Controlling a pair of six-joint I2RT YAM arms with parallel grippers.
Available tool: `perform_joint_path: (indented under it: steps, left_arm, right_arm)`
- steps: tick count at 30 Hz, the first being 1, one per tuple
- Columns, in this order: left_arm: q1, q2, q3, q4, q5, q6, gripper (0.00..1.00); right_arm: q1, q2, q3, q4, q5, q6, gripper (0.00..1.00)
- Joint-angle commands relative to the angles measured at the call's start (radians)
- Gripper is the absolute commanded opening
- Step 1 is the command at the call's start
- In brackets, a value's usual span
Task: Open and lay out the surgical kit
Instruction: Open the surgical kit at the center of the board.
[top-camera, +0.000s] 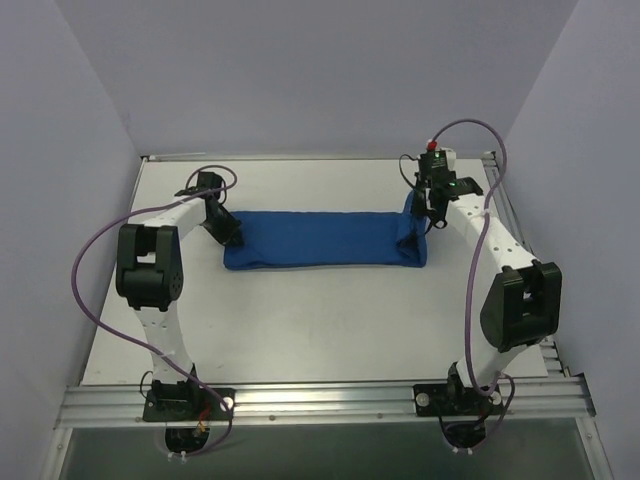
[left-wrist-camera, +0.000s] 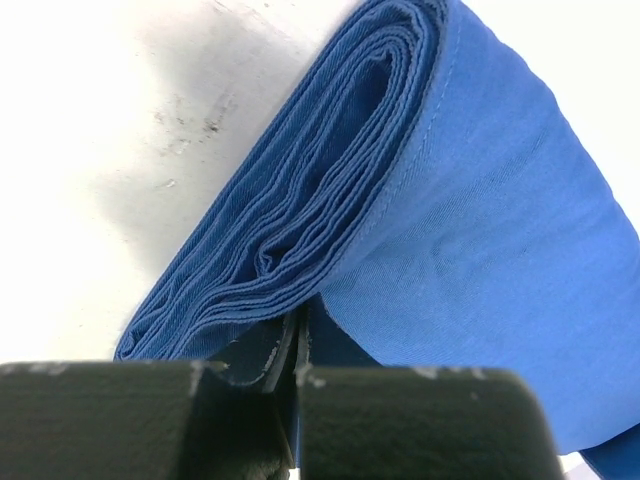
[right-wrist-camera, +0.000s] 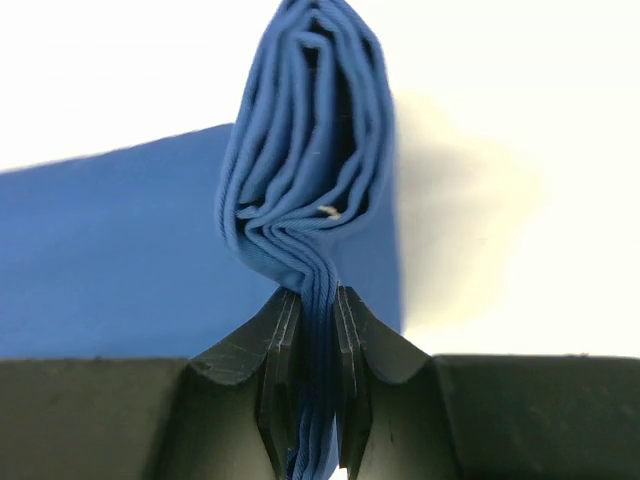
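- While the white flat-topped desk (top-camera: 300, 330) fills most of the top view, the one task item on it is the royal-blue cloth wrap (top-camera: 320, 240), a long folded band lying crosswise in the middle of the desk, between the two arms.
- By my reading the task is near its start. The royal-blue cloth wrap is stretched out lengthwise but not opened, and both wrist views show many stacked layers at its ends. What is left is unfolding it into a flat sheet and setting out whatever it holds.
- At the band's left end, the black left gripper (left-wrist-camera: 298, 345) is clenched, its jaws pressed together right where the lowest hem of the fold meets them. It appears to pinch a thin layer of cloth there.
- At the band's right end, the black right gripper (right-wrist-camera: 315, 330) is clamped on a thicker bunch of layers, which run down between its jaws while the fold bulges open above.
- No silver instruments show in any view, so whether they sit inside the folds cannot be told.
- A pale fleck (right-wrist-camera: 328, 211) sits among the layers in the right wrist view. It is too small to say whether it is metal, thread or lint.
- How many layers the left jaws catch is hidden by the gripper body.
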Motion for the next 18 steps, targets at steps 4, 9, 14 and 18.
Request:
perform_joint_path:
  steps: [4,9,14,18]
  left_arm:
    - [0.038,0.047,0.01,-0.111,-0.129,0.056,0.02]
    - [0.028,-0.023,-0.046,-0.051,-0.089,0.046,0.02]
    - [-0.001,-0.163,-0.119,0.055,-0.029,0.052,0.19]
    - [-0.004,-0.307,-0.11,0.03,0.0,0.069,0.61]
  right_arm:
    - [-0.146,-0.023,-0.073,-0.015,0.011,-0.056,0.0]
    - [-0.271,-0.026,-0.122,-0.013,0.041,-0.068,0.28]
    - [-0.31,-0.05,-0.134,0.005,0.09,-0.057,0.81]
    - [-0.31,-0.072,-0.103,-0.003,0.028,-0.04,0.9]
